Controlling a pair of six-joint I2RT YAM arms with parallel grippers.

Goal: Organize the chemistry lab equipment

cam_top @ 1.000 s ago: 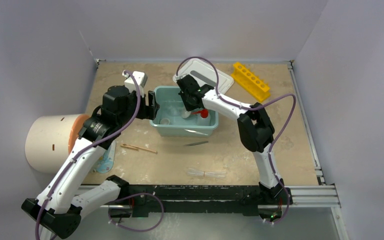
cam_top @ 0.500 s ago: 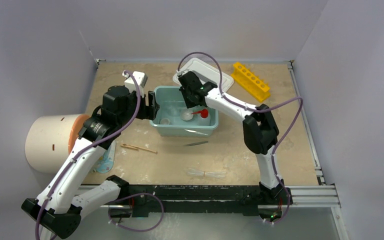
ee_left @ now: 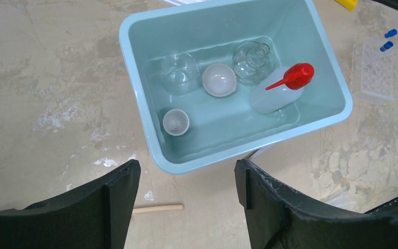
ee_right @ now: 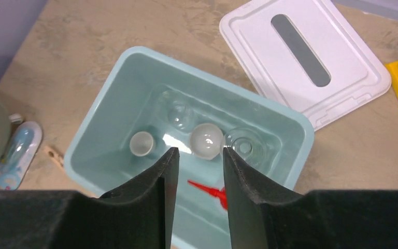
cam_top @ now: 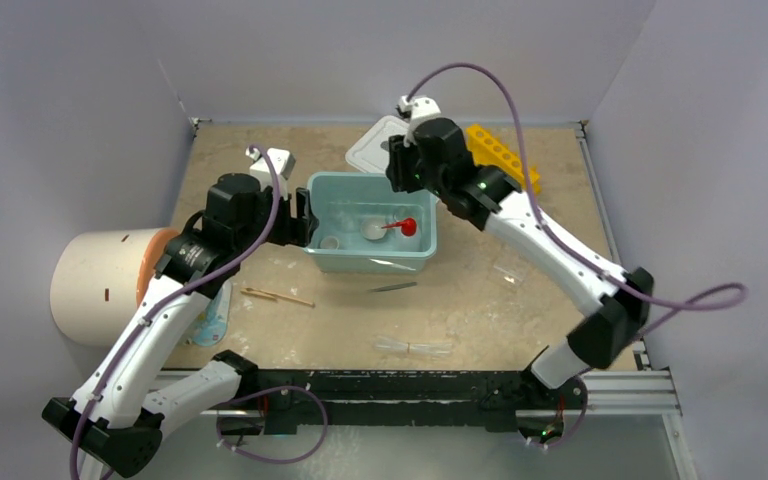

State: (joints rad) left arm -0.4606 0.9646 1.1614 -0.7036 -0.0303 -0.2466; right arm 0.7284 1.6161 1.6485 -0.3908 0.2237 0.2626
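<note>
The clear squeeze bottle point(ee_left: 274, 97) with its red nozzle point(cam_top: 407, 227) lies free inside the teal tub point(cam_top: 422, 256). Beside it sit a white bowl point(ee_left: 219, 80), a smaller bowl point(ee_left: 175, 122) and two clear glass flasks point(ee_left: 179, 72). My right gripper point(ee_right: 200, 151) hovers open above the tub's back half, with nothing between its fingers. My left gripper point(ee_left: 186, 168) stands open just outside the tub's left end, holding nothing. Metal tweezers point(cam_top: 392, 287), wooden sticks point(cam_top: 277, 296) and clear tubes point(cam_top: 415, 347) lie on the table in front of the tub. Blue-capped tubes stand in a clear rack point(ee_left: 373, 72).
The white lid point(ee_right: 303, 57) lies flat behind the tub, next to a yellow rack point(cam_top: 505, 158). A big cream cylinder point(cam_top: 95, 285) with an orange face stands at the left edge, with a pale blue item point(cam_top: 210, 320) beside it.
My right gripper has opened, left the white bowl in the tub, and lifted up and back toward the lid. The left arm has stayed put.
</note>
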